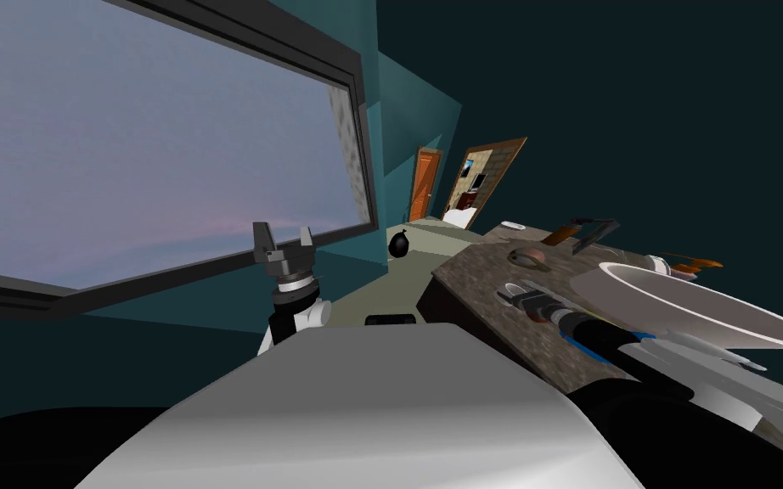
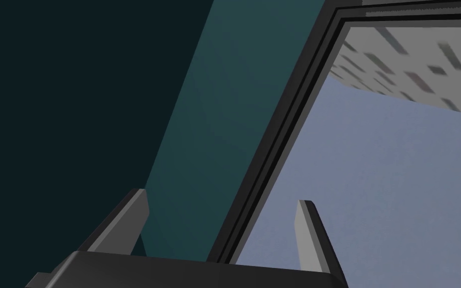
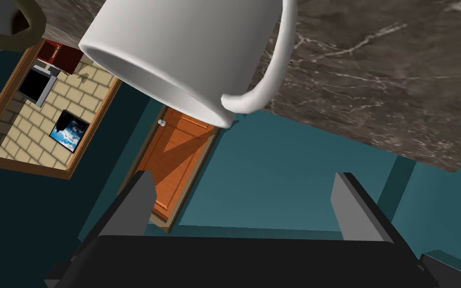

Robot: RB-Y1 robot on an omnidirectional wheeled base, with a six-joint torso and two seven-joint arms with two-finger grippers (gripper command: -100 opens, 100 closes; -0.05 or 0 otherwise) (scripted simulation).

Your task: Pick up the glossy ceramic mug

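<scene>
our right pincer [image 3: 243, 175] spread, nothing between fingers. white mug [image 3: 174, 50] on marbled desk [image 3: 374, 75], just beyond fingertips, apart from them, handle turned toward pincer. our left pincer [image 1: 282, 231] spread too, raised near window [image 1: 126, 144], well apart from desk.

Mug [image 3: 174, 55]: smooth white, softly glossy on wall and handle, like glazed ceramic. Worktop [image 3: 374, 75]: dark brown stone with thin pale veins, marble-like. Door [image 3: 174, 165]: orange wood with visible grain, panelled, low sheen. Wall [image 3: 284, 175]: flat matt teal. Far wall [image 3: 29, 135] through the opening: pale brick pattern, rough-looking, framed in brown wood. Window frame [image 2: 274, 150]: dark, matt, smooth. Right gripper [image 3: 243, 176]: matt grey blades, dull black body.
</scene>
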